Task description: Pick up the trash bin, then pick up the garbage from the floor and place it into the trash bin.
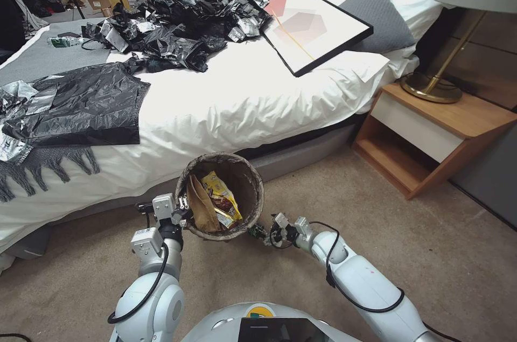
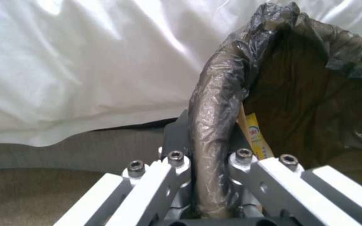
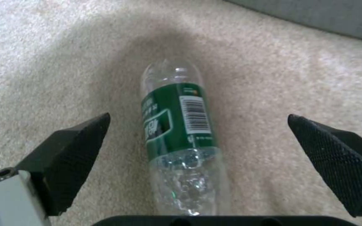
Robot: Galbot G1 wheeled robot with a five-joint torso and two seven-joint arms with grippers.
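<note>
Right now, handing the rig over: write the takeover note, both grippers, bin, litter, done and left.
Left gripper: shut on the bag-covered rim of the small round bin with the dark liner, held up beside the bed.
Right gripper: open, low over the beige carpet, fingers either side of the clear green-labelled plastic bottle, not touching.
Done: bin picked up; brown paper bag and yellow snack wrapper inside.
Left: grasp the bottle and drop it in the bin.

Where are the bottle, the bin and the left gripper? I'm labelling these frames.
bottle (image 3: pixel 177 125): right wrist view, on its green label.
bin (image 1: pixel 253 175): head view, on the bag-covered rim.
left gripper (image 2: pixel 212 169): left wrist view, where it clamps the rim.
</note>
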